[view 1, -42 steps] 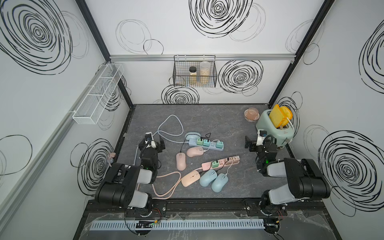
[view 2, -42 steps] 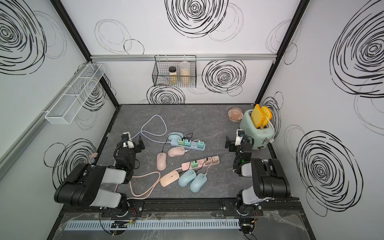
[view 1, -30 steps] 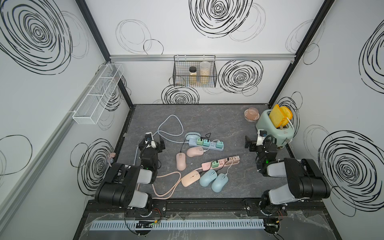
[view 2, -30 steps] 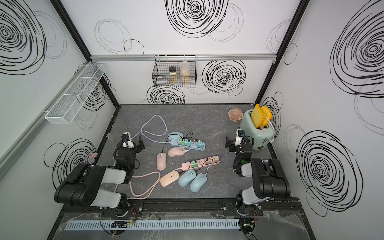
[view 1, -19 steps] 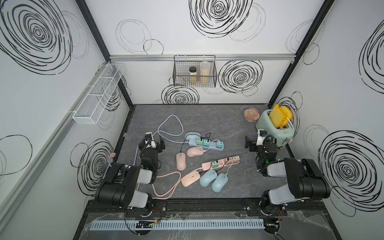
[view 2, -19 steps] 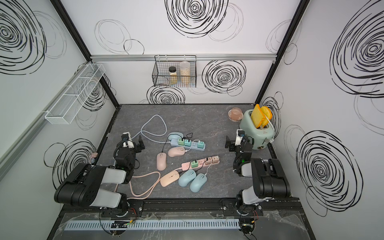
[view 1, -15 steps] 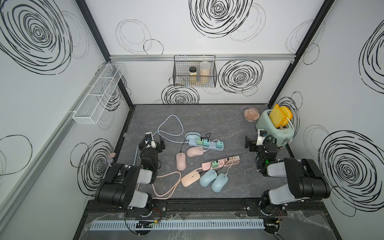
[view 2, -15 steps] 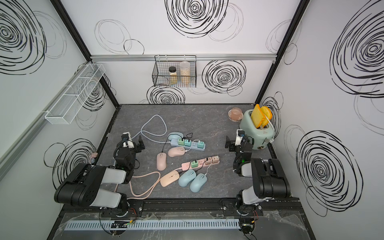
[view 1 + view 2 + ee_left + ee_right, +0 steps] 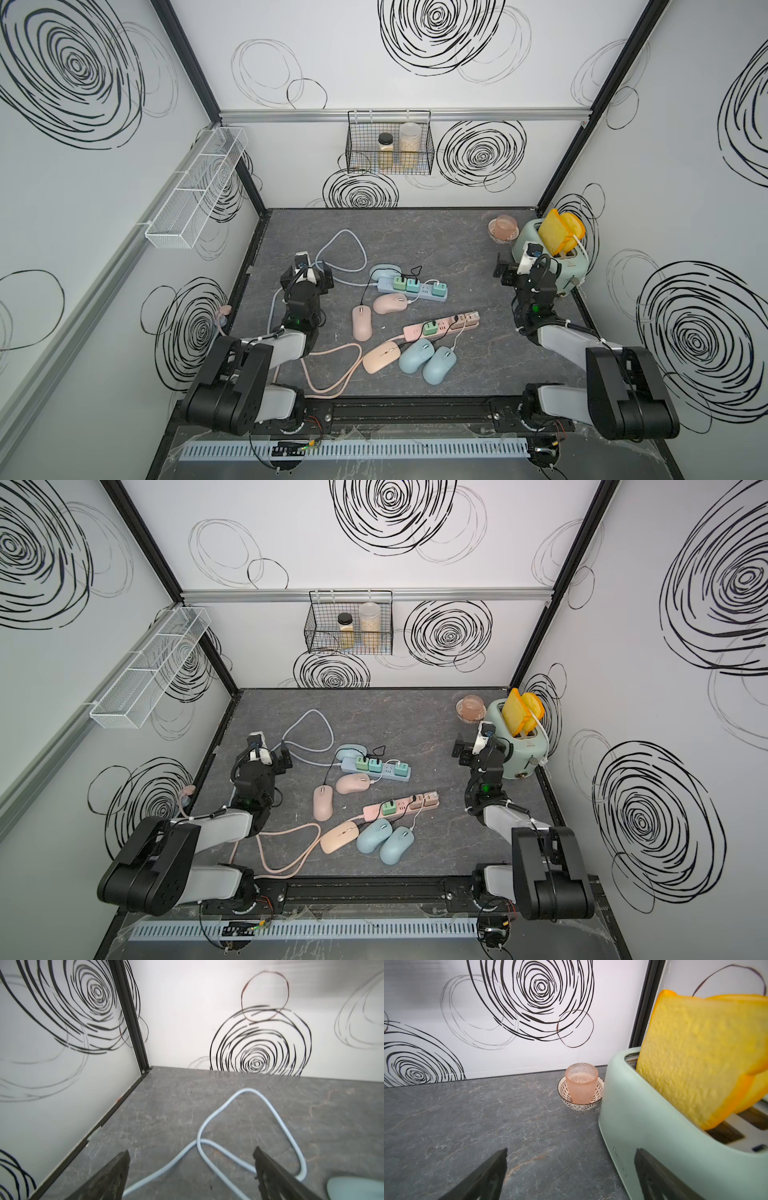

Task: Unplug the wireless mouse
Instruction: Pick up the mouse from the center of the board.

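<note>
Several mice lie mid-table in both top views: pink ones [image 9: 390, 303] [image 9: 361, 323], a peach one [image 9: 381, 356], two blue ones [image 9: 417, 354] [image 9: 439, 364] and a pale one [image 9: 382, 272]. Thin cables join them to chargers in a blue power strip [image 9: 415, 289] and a pink power strip [image 9: 442, 326]. Which one is the wireless mouse I cannot tell. My left gripper [image 9: 307, 272] [image 9: 192, 1150] hangs open over the strip's blue cable [image 9: 218, 1113], left of the mice. My right gripper [image 9: 519, 270] [image 9: 571, 1149] is open beside the toaster, holding nothing.
A mint toaster [image 9: 643, 1126] with yellow bread [image 9: 695, 1053] stands at the back right, close to my right gripper. A pink cup [image 9: 581, 1084] in a small bowl sits behind it. A pink cable [image 9: 332, 374] loops near the front edge. A wire basket [image 9: 390, 145] hangs on the back wall.
</note>
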{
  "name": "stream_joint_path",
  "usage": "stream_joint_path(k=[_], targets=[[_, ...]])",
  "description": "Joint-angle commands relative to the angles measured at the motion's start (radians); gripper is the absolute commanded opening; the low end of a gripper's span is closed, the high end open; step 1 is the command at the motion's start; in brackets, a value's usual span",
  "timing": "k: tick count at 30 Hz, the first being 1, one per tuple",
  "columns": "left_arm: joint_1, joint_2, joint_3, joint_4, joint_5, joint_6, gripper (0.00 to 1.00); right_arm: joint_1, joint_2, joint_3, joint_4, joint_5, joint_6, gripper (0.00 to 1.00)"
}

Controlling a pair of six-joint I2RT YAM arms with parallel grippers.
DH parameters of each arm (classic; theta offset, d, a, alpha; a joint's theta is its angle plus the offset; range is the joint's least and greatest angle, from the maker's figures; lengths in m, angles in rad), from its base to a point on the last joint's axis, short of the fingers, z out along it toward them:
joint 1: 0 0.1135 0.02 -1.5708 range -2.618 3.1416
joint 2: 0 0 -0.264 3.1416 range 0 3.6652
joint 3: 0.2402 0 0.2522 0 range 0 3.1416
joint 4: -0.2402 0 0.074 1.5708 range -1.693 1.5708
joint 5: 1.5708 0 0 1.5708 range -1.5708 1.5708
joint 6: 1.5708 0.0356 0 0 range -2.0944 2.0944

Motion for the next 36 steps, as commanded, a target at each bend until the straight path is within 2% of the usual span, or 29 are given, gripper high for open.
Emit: stream_joint_path(k=[1,3,6,8,9,11,12,14,16,20,25,28,31,36], targets=[[0.002,-0.094,0.065,-0.122,-0.096,-0.092,0.97,0.064,-0.025,0.068,-0.202,0.171,0.038,0.98],[0.02,-0.152,0.085,-0.16,-0.148,-0.276,0.97,0.096,-0.029,0.117,-0.265,0.266,0.093,0.98],[0.101,-0.219,0.147,-0.305,-0.03,-0.602,0.97,0.086,-0.048,0.193,-0.406,0.294,0.325,0.98],[0.173,-0.24,0.226,-0.532,0.073,-0.841,0.97,0.06,-0.079,0.274,-0.696,0.385,0.664,0.98],[0.213,-0.243,0.252,-0.59,0.157,-0.895,0.97,0.029,-0.092,0.293,-0.779,0.362,0.793,0.98],[0.289,-0.246,0.257,-0.579,0.34,-0.946,0.97,-0.087,-0.137,0.244,-0.695,0.097,0.784,0.98],[0.312,-0.251,0.244,-0.567,0.382,-0.993,0.97,-0.124,-0.159,0.212,-0.667,0.037,0.817,0.98],[0.365,-0.261,0.199,-0.486,0.512,-1.081,0.97,-0.155,-0.225,0.139,-0.593,0.003,0.87,0.98],[0.386,-0.255,0.164,-0.377,0.627,-1.122,0.97,-0.151,-0.278,0.074,-0.496,-0.033,0.811,0.98],[0.337,-0.252,0.222,-0.383,0.758,-1.089,0.97,-0.097,-0.277,0.151,-0.609,-0.077,0.668,0.98],[0.203,-0.358,0.302,-0.531,0.694,-0.966,0.97,0.032,-0.258,0.221,-0.73,-0.09,0.584,0.98],[0.073,-0.453,0.332,-0.612,0.619,-0.815,0.97,0.133,-0.286,0.206,-0.738,-0.078,0.542,0.98],[-0.078,-0.512,0.359,-0.733,0.609,-0.664,0.98,0.212,-0.33,0.188,-0.752,-0.084,0.516,0.98],[-0.367,-0.512,0.38,-0.995,0.507,-0.533,0.98,0.341,-0.41,0.139,-0.775,-0.103,0.492,0.98]])
